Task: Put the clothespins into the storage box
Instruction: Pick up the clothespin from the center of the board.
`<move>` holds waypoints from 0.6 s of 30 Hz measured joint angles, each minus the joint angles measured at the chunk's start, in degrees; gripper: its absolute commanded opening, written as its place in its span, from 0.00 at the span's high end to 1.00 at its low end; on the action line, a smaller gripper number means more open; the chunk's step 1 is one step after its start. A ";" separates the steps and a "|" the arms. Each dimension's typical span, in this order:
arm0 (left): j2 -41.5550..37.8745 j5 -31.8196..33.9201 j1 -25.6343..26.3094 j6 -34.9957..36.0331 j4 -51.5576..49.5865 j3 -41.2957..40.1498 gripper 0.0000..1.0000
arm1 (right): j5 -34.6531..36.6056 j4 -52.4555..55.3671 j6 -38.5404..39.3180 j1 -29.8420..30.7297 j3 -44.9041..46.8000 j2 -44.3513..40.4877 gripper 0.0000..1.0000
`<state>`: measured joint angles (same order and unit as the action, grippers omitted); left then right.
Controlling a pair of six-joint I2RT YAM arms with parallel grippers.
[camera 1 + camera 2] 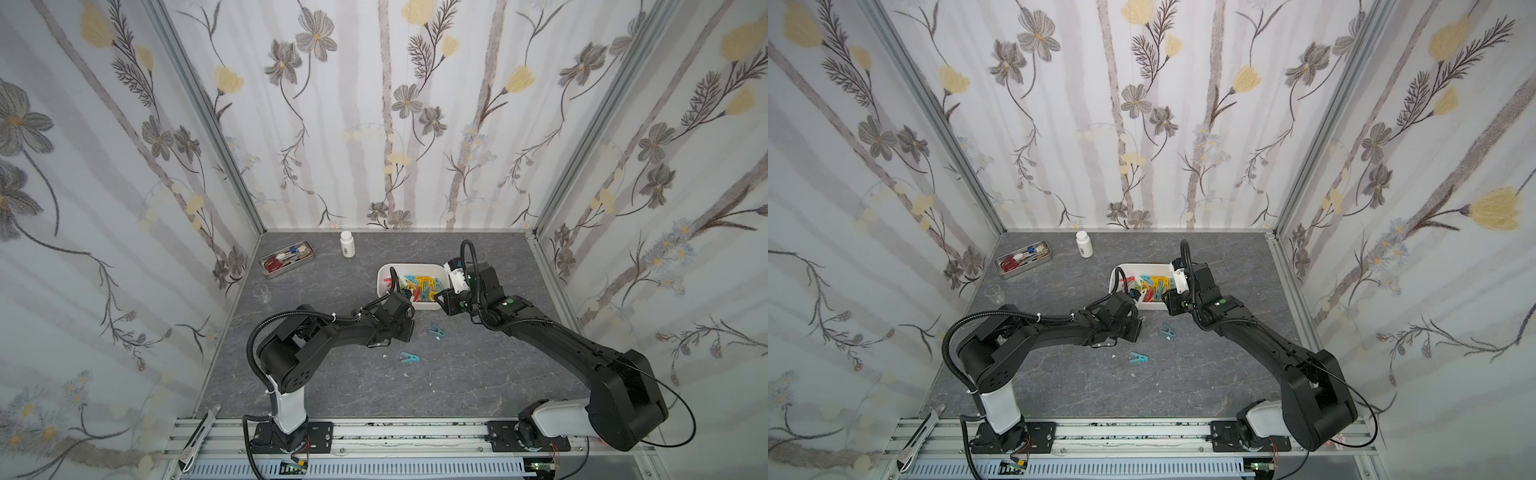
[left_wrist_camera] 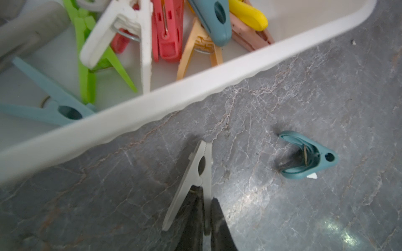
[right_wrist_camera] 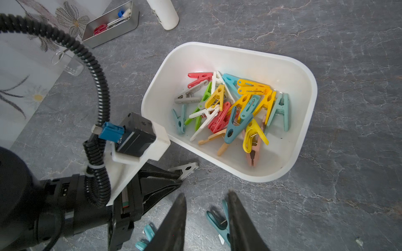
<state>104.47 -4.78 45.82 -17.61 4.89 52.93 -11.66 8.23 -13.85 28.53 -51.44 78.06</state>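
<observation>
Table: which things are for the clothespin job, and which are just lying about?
For the job: storage box; clothespins in it; grey clothespin held by the left gripper; teal clothespin by the box; teal clothespin nearer the front.
Just lying about: metal tray; white bottle; clear beaker.

Left arm (image 1: 345,330) reaches low from the near left toward the centre, its wrist tilted steeply down. The left gripper (image 2: 206,195) is pinched tight on one leg of a grey clothespin (image 2: 196,173). Right arm (image 1: 552,336) climbs from the near right, then stretches far and left with the wrist bent downward. The right gripper (image 3: 206,195) points down with jaws parted and, as far as the wrist view shows, grips nothing. The two grippers are near each other but apart.
</observation>
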 measured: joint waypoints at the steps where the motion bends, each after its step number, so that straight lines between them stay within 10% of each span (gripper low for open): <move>1: -0.31 0.00 0.00 -0.04 -0.17 -0.15 0.94 | 0.00 -0.02 0.00 0.00 0.11 -0.13 0.66; 18: -13.11 -4.94 -0.02 -5.33 0.98 -6.99 1.00 | 0.00 -0.11 -0.68 0.07 1.38 -2.93 0.67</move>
<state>91.35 -9.72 45.80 -22.94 5.87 45.93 -11.66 8.12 -14.52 28.60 -50.06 75.13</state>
